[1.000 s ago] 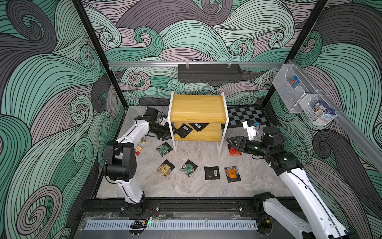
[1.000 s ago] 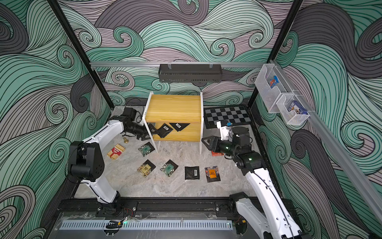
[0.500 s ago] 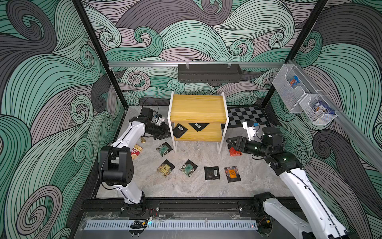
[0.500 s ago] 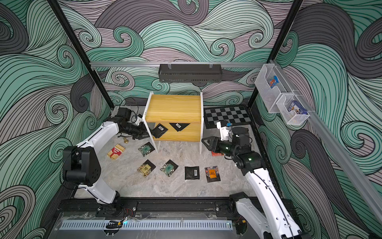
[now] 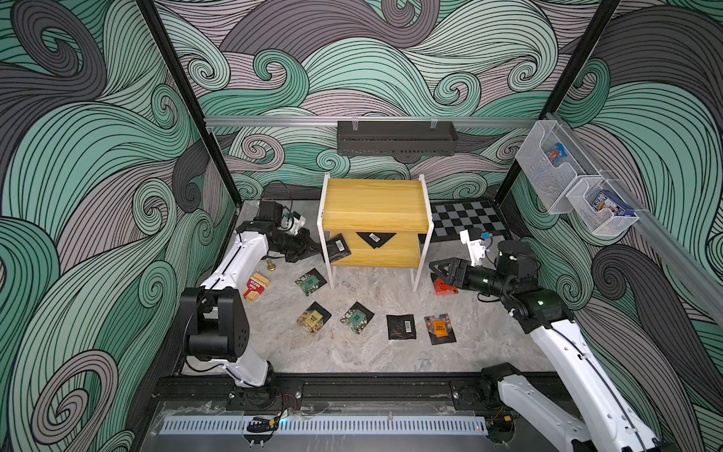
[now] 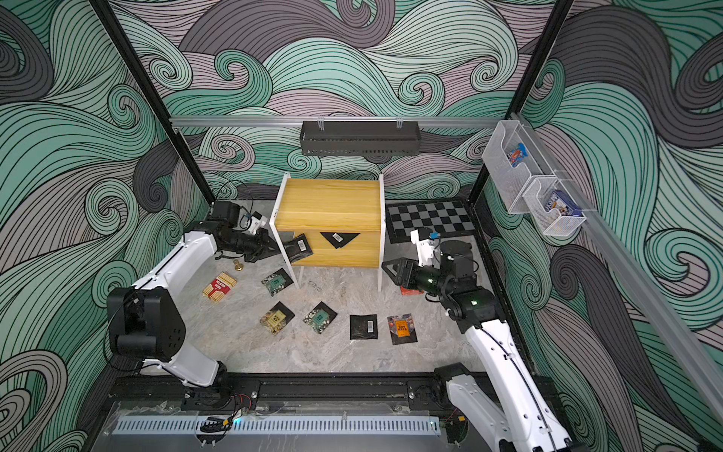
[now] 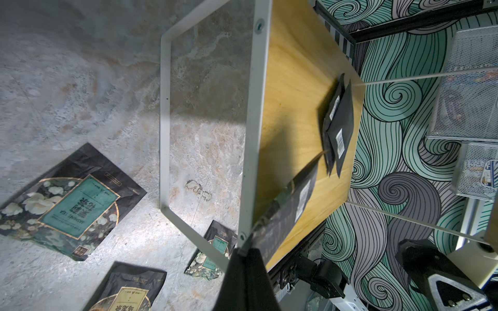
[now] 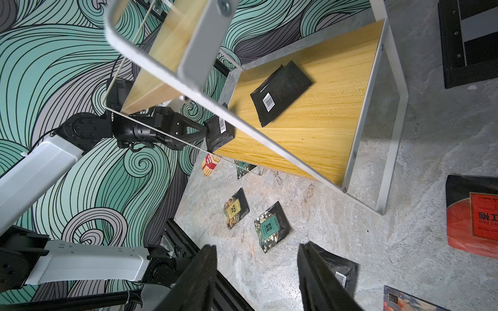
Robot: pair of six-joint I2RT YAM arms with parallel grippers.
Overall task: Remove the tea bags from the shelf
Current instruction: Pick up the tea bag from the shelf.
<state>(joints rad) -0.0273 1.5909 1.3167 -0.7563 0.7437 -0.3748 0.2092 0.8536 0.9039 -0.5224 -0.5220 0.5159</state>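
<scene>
Marble counter [image 5: 352,354] carries a two-tier yellow shelf [image 5: 373,207]. Left gripper [image 5: 320,250] pinches a black tea bag [image 5: 339,247] at the lower board's left edge; two more tea bags lie overlapping mid-board. Right gripper [image 5: 433,270], spread, hovers beside the shelf's right leg.

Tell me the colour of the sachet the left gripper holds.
Black sachet, white barcode label; right wrist view shows it best.

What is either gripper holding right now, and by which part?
The left gripper pinches a black tea bag by its outer edge, at the shelf's lower board. The right gripper is open, holding nothing.
</scene>
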